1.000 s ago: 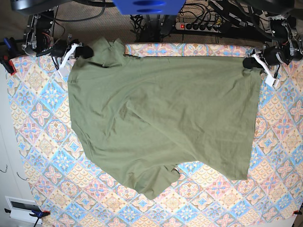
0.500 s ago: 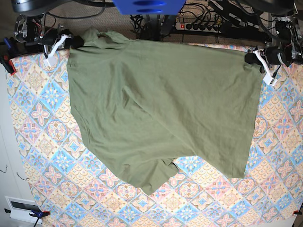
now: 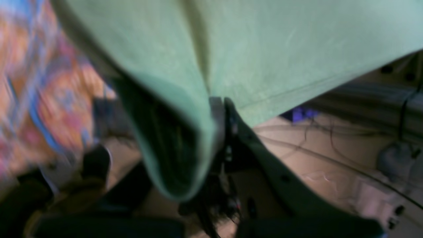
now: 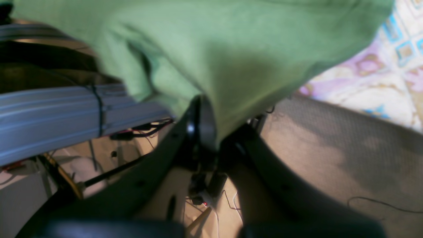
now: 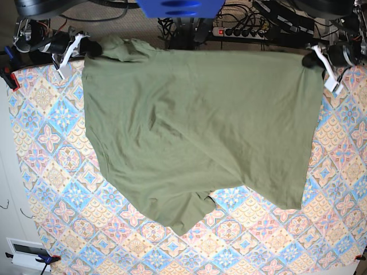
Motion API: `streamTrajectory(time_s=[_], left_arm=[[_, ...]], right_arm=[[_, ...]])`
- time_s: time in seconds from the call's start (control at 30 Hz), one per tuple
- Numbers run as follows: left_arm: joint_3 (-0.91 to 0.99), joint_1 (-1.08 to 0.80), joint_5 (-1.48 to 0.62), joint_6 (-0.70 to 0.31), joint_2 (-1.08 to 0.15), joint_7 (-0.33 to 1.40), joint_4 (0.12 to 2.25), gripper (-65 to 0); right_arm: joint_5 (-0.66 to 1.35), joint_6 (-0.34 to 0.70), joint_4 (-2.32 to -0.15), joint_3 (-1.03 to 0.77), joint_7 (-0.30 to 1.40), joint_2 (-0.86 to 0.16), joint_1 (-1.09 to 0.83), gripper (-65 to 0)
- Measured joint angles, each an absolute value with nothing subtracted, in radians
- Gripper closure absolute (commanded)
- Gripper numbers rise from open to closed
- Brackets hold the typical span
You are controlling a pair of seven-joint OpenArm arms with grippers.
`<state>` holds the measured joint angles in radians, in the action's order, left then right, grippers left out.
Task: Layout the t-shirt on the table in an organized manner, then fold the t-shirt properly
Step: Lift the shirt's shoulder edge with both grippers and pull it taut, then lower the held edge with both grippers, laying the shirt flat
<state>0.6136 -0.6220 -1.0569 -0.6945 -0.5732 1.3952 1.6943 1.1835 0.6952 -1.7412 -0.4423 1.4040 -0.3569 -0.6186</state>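
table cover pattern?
The table wears tile-patterned cloth: diamond medallions in pink, blue, cream and orange. Clearest in the base view.

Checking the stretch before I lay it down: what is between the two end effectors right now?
Only the t-shirt, its edge held taut from the right end effector to the left end effector. The base view shows it spanning the table's far edge.

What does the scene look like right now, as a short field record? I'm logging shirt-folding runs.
garment: t-shirt, olive green, spread but wrinkled, one corner bunched at the near edge
surface: table, tile-patterned cloth
left tool: shut on the t-shirt's far corner
right tool: shut on the opposite far corner
far edge of shirt: stretched between both tools along the table's far side
fold: not started
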Motion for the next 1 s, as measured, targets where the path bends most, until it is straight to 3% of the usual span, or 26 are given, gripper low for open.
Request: streamTrajectory(time_s=[0.37, 0.57, 0.73, 1.0], left_arm=[[0.685, -0.665, -1.082, -0.697, -0.573, 1.395, 1.695, 0.0], [0.688, -0.665, -1.082, -0.697, -0.574, 1.396, 1.695, 0.0], [0.706, -0.727, -1.164, -0.697, -0.577, 1.393, 1.699, 0.0], [0.882, -0.768, -1.297, -0.697, -0.570, 1.397, 1.699, 0.0]], right_arm=[[1.190, 0.695, -1.853, -0.442, 1.401, -0.431, -0.701, -0.2], [1.329, 0.695, -1.865, -0.462, 1.406, -0.429, -0.722, -0.3], [1.324, 0.695, -1.900, -0.527, 1.417, -0.432, -0.749, -0.3], [1.341, 0.696, -1.917, -0.525, 1.409, -0.430, -0.739, -0.3]])
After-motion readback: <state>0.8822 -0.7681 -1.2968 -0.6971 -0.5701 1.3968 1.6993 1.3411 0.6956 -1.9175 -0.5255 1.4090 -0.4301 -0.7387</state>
